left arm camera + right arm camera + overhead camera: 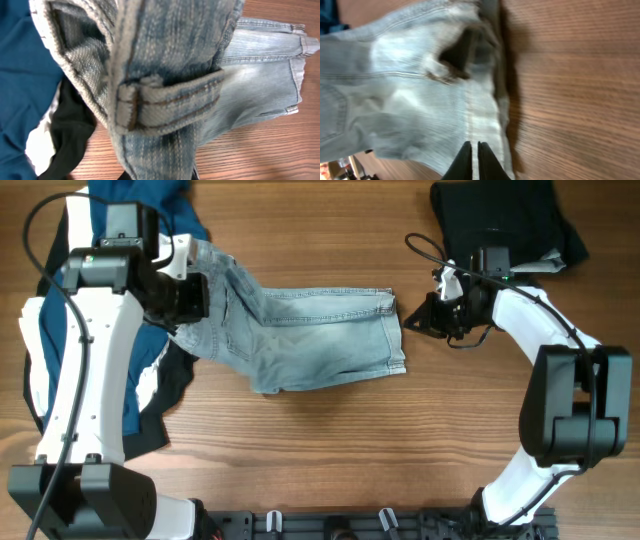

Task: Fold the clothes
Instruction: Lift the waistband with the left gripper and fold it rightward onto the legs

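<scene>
Denim shorts (310,340) lie mid table (300,450), waistband pinched and lifted by left gripper (203,297), right gripper (412,322) pressed together at the hem, catch unclear; denim looks thick, limp, grippy, so take the 2 stitched edges.

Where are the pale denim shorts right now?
Overhead view: the denim shorts lie mid-table, waistband beside the blue garment at left, hems toward the black garment at upper right.

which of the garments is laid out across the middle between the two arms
The pale denim shorts, stretched out between them; the deep-blue garment and the black garment sit bunched at the far corners.
</scene>
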